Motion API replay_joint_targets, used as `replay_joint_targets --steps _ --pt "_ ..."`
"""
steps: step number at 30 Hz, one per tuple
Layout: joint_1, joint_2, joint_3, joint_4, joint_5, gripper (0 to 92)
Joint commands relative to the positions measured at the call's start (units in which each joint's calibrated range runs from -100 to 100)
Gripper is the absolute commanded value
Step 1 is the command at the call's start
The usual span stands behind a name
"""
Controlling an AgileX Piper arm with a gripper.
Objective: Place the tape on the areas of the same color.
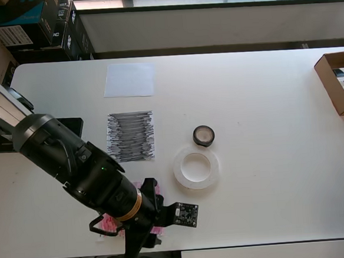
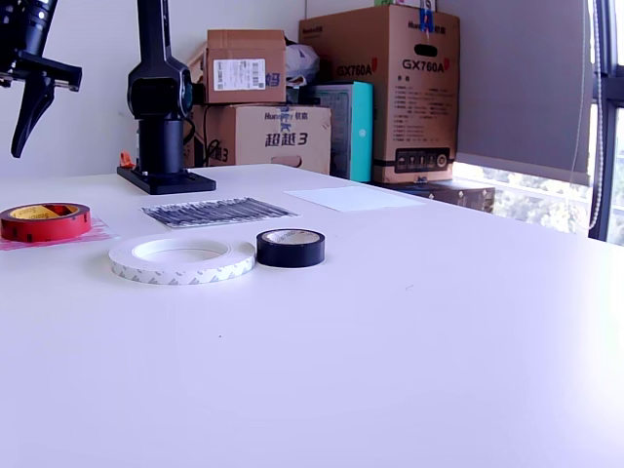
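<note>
The dark red tape lies flat on the red-scribbled sheet at the exterior view's left. In the overhead view my arm hides that roll, and only bits of the red sheet show. My gripper hangs above the roll, apart from it, holding nothing. One finger points down and the jaws look open. The small black tape and the whitish tape lie on bare table. The black-scribbled sheet and the white sheet have nothing on them.
An open cardboard box sits at the table's right edge in the overhead view. The arm's base stands behind the sheets. Stacked cartons line the back. The table's near edge runs just below my gripper.
</note>
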Motion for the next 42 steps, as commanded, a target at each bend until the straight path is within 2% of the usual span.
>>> replay_joint_targets --steps 1,9,19,26,34,42 --pt "5.7 1.0 -4.2 5.5 8.7 58.1" --pt "16.9 1.3 -6.2 8.5 20.5 58.1" --pt "26.0 4.4 -6.4 8.2 31.6 58.1" --pt "28.3 8.6 -8.4 7.6 41.9 58.1" --pt "27.7 13.0 -11.9 7.7 50.4 58.1" --pt "27.6 14.7 -11.9 8.2 51.8 58.0"
